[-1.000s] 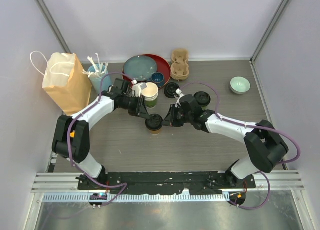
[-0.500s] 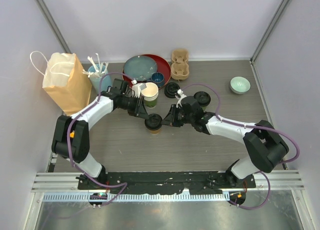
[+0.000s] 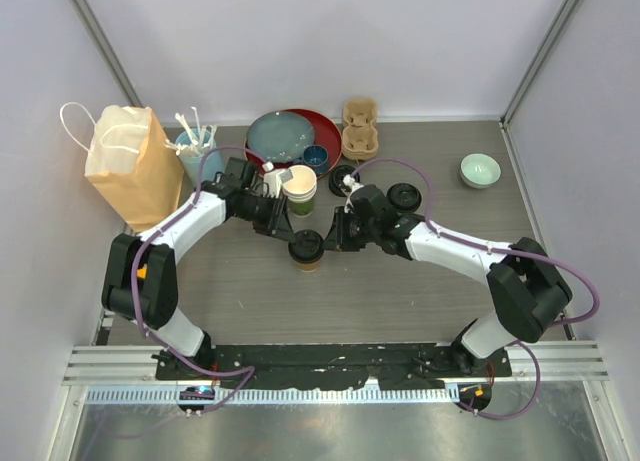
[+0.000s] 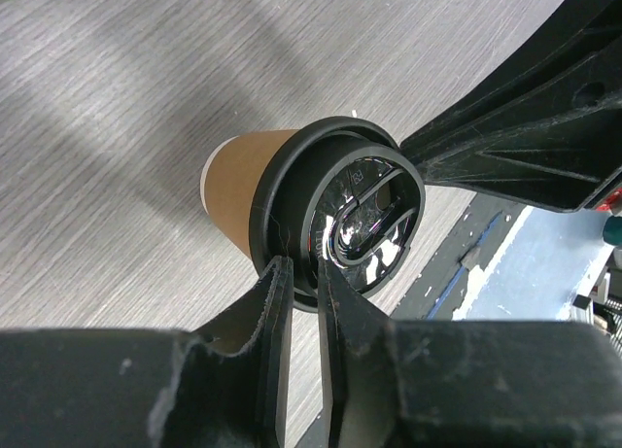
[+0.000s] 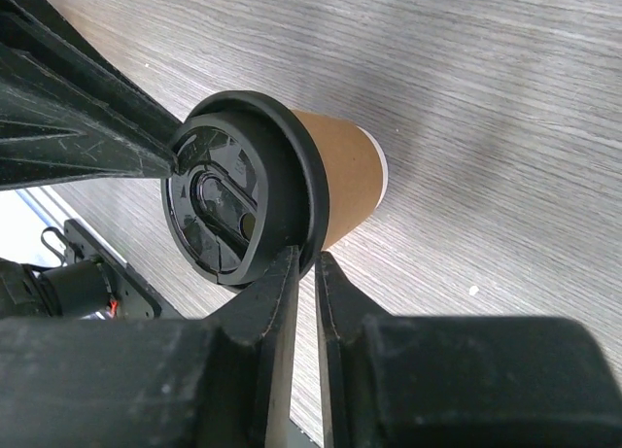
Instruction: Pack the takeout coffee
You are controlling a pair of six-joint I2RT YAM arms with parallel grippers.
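A brown-sided paper cup [image 3: 309, 260] with a black lid [image 3: 307, 246] on it stands mid-table. It also shows in the left wrist view [image 4: 238, 181] and the right wrist view [image 5: 342, 176]. My left gripper [image 3: 291, 237] presses on the lid's rim [image 4: 292, 244] from the left. My right gripper [image 3: 329, 239] presses on the rim [image 5: 309, 215] from the right. Both pairs of jaws stand almost closed on the rim. A green-sided cup [image 3: 300, 188], cream inside, stands behind the left gripper. Loose black lids [image 3: 344, 179] [image 3: 404, 195] and a cup with a black lid on it are behind the right arm.
A brown paper bag [image 3: 130, 166] stands at the left, with a light-blue cup of stirrers [image 3: 195, 146] beside it. Stacked plates [image 3: 295, 136], a small blue bowl [image 3: 316, 159] and cardboard cup carriers [image 3: 360, 129] sit at the back. A mint bowl [image 3: 479, 169] is at the right.
My right wrist has shifted a little left and back while staying on the lid. The cup and my left gripper have hardly moved.
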